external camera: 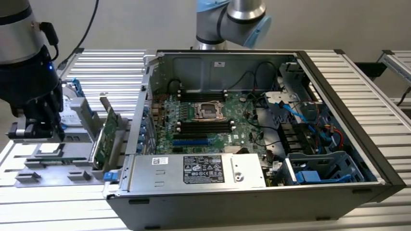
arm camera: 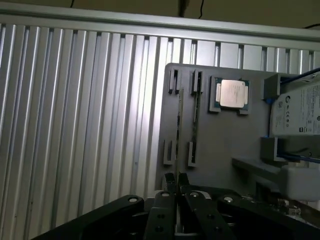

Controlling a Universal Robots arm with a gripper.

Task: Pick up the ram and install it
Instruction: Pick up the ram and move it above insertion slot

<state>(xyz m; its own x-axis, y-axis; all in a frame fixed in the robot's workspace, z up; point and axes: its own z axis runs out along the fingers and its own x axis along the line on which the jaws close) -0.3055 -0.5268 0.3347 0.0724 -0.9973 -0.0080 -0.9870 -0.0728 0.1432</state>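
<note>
The ram shows as two thin sticks seen edge-on, one (arm camera: 181, 120) standing in the brackets of a grey holder plate (arm camera: 225, 145), the other held above it. My gripper (arm camera: 176, 181) holds the upper stick. Its black fingertips (arm camera: 170, 181) stand a narrow gap apart with the stick between them. In the exterior view the gripper (external camera: 37, 129) hangs over the holder plate (external camera: 51, 166) at that view's left, outside the open computer case. The motherboard (external camera: 199, 122) lies in the case, its black memory slots (external camera: 204, 126) bare.
A silver processor chip (arm camera: 231, 94) sits on the holder beside the stick left there. A large green expansion card (external camera: 108, 134) stands upright between the holder and the case wall (external camera: 142, 115). A power supply (external camera: 205, 169) and a blue drive cage (external camera: 321, 168) fill the case's near side.
</note>
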